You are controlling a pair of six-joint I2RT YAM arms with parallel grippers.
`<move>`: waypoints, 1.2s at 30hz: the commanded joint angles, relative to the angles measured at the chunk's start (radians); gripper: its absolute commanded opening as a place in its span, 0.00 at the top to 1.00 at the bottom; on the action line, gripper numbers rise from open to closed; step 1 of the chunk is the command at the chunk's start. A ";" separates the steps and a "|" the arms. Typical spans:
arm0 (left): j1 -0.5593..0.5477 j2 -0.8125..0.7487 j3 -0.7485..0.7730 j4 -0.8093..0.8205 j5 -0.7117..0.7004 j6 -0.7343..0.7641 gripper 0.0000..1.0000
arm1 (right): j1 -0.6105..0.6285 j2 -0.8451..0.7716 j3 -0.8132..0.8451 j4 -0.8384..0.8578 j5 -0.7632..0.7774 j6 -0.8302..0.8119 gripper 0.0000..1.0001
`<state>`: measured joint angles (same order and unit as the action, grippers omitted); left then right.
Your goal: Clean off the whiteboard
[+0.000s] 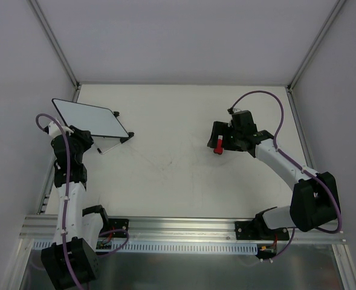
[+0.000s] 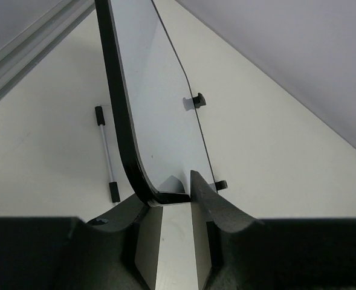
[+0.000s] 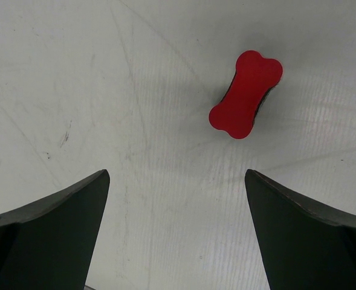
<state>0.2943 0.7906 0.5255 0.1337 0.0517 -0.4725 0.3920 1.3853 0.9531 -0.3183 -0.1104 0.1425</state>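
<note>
Left hand straddles the near corner of the whiteboard, likely steadying it; whether clamped, I cannot tell. Right hand gapes empty over the eraser.

top: overhead, whole table | wrists: close, low | shared: likely eraser

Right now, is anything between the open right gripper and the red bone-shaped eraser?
Nothing visible: only bare white tabletop separates the right gripper from the red bone-shaped eraser lying ahead of it.
</note>
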 commanded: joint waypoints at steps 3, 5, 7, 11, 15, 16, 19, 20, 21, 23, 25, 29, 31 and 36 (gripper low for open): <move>-0.009 -0.019 -0.027 0.040 0.033 0.092 0.74 | -0.005 0.007 -0.008 0.024 -0.011 0.011 0.01; -0.014 -0.024 -0.039 0.038 0.039 0.113 0.70 | -0.005 0.008 -0.010 0.024 -0.014 0.012 0.01; -0.015 -0.027 -0.051 0.038 0.043 0.123 0.68 | -0.005 0.008 -0.011 0.025 -0.014 0.014 0.01; -0.017 -0.036 -0.064 0.038 0.043 0.130 0.62 | -0.005 0.011 -0.011 0.025 -0.015 0.015 0.01; -0.018 -0.039 -0.070 0.037 0.048 0.132 0.61 | -0.007 0.014 -0.011 0.027 -0.018 0.016 0.01; -0.018 -0.042 -0.071 0.037 0.051 0.132 0.61 | -0.007 0.014 -0.011 0.027 -0.018 0.017 0.01; -0.021 -0.042 -0.074 0.037 0.057 0.130 0.61 | -0.005 0.014 -0.013 0.027 -0.017 0.016 0.01; -0.021 -0.045 -0.076 0.037 0.059 0.130 0.61 | -0.007 0.015 -0.013 0.027 -0.017 0.016 0.01; -0.021 -0.044 -0.078 0.037 0.062 0.129 0.62 | -0.007 0.015 -0.011 0.027 -0.017 0.016 0.01; -0.024 -0.045 -0.078 0.035 0.069 0.124 0.63 | -0.005 0.017 -0.011 0.027 -0.017 0.016 0.01; -0.026 -0.048 -0.076 0.034 0.076 0.124 0.63 | -0.005 0.015 -0.011 0.027 -0.015 0.016 0.01; -0.034 -0.054 -0.065 0.024 0.086 0.124 0.57 | -0.005 0.018 -0.011 0.025 -0.015 0.016 0.01; -0.037 -0.051 -0.056 0.020 0.086 0.126 0.55 | -0.005 0.018 -0.011 0.025 -0.017 0.016 0.01; -0.041 -0.048 -0.038 0.000 0.085 0.137 0.50 | -0.005 0.021 -0.011 0.027 -0.018 0.017 0.01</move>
<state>0.2672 0.7525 0.4591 0.1169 0.1055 -0.3538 0.3920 1.4021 0.9474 -0.3172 -0.1184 0.1493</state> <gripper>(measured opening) 0.491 0.990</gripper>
